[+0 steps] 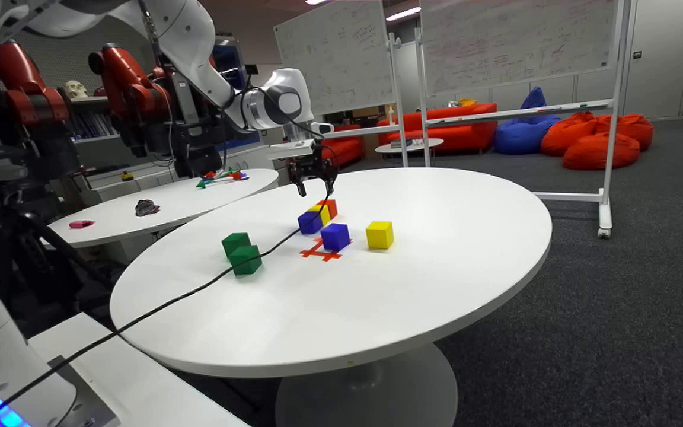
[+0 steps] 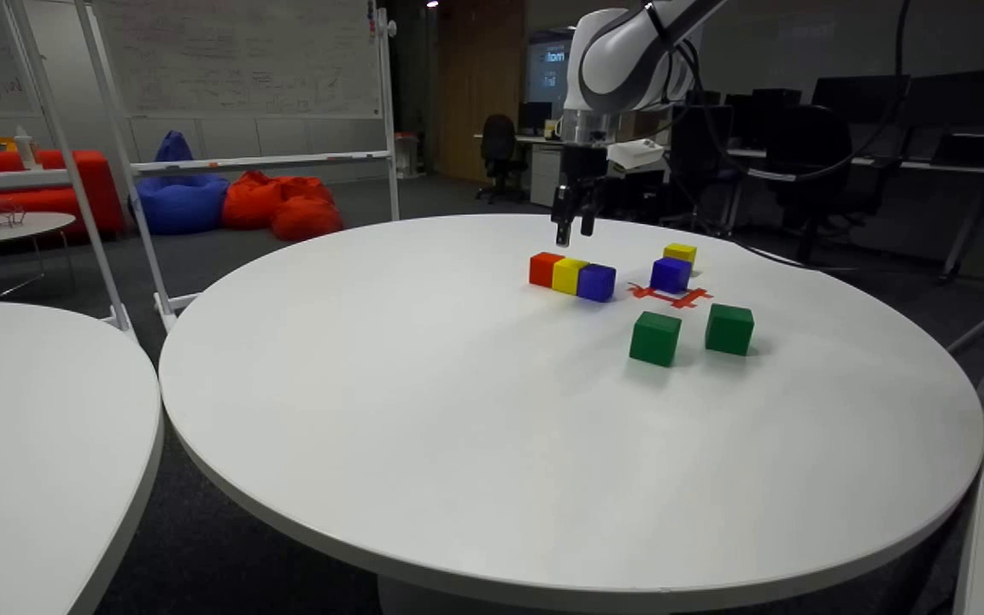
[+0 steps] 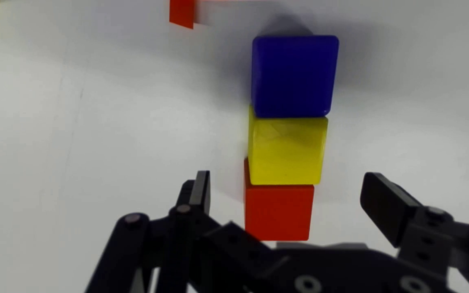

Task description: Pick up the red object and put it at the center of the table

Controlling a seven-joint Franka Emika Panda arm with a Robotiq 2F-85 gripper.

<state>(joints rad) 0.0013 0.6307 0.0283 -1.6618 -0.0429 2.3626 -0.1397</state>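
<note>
While the tool (image 2: 575, 237) hangs above the round white surface (image 2: 372, 427), its two fingers (image 3: 385, 203) spread wide and its grip released, the red cube (image 3: 281, 213) sits below it on that surface. In the wrist view the cube lies between the fingers, a gap showing on either side, and the tool's dark body hides one of its lower corners. In both exterior views the fingertips are higher than the cube and apart from it.

Small and square-edged, the cube has plain faces, red in the wrist view and more orange-red in both exterior views. It forms one end of a straight row: one face meets a yellow cube (image 3: 289, 150), which blocks that side, and a blue cube (image 3: 295, 77) ends the row.

Near the row a red tape mark (image 3: 182, 14) lies on the surface, with a second blue cube (image 1: 335, 237) standing at it and a second yellow cube (image 1: 380, 235) close by. Two green cubes (image 2: 655, 339) stand side by side, nearer the row's blue end, a gap between them in an exterior view. A black cable (image 1: 117, 333) runs across an exterior view, passing in front of some cubes.
</note>
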